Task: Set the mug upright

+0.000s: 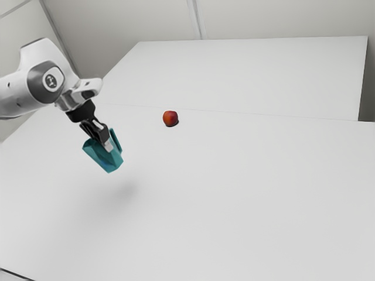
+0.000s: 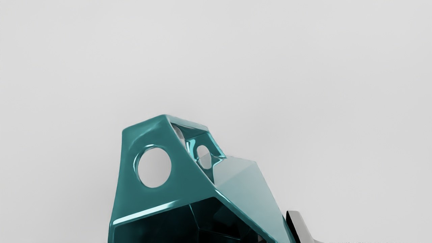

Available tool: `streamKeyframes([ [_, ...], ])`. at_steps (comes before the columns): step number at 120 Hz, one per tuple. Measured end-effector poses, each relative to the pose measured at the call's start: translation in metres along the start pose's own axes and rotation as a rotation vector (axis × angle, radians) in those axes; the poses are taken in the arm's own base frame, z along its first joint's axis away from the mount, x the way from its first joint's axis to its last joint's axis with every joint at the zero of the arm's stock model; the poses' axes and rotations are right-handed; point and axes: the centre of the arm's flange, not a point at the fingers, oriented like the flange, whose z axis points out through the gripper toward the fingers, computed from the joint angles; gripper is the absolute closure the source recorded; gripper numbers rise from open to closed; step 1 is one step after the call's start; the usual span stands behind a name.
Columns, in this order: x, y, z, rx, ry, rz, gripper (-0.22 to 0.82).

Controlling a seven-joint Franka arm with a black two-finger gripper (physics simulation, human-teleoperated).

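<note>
The gripper [image 1: 107, 145] is closed on the mug [image 1: 101, 154], which hangs from it above the table [image 1: 246, 193]. How wide a gap is left between the fingers is hard to tell, since the mug covers much of that spot. In the wrist view one fingertip [image 2: 299, 225] lies along the outside of the mug's wall, near the rim; the other is largely hidden by the mug.

The mug is teal, with flat, angled sides. It sits left of centre in the exterior view, tilted, its mouth toward the upper left and its base toward the lower right. The handle [image 1: 116, 140] is on the side facing the upper right of that view. The wrist view looks partly into the dark inside, and shows round holes through the handle and a paler, shiny outer wall.

A soft shadow [image 1: 122, 192] lies on the table below the mug, apart from it. The arm [image 1: 50, 79] comes in from the upper left of the frame, white with dark grey parts, and slopes down to the black gripper.

A red fruit [image 1: 170, 118] rests on the table in the upper middle of the frame, well apart from the mug. Behind the table, along the top of the frame, stands a pale wall [image 1: 281, 20].
</note>
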Motion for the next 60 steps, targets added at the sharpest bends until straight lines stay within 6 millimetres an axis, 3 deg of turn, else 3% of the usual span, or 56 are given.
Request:
streamKeyframes([
  [34,0.006,0.035,0.021,0.143,-0.045,-0.015,0.78],
  [60,0.004,0.043,0.047,0.24,-0.06,-0.052,0.78],
])
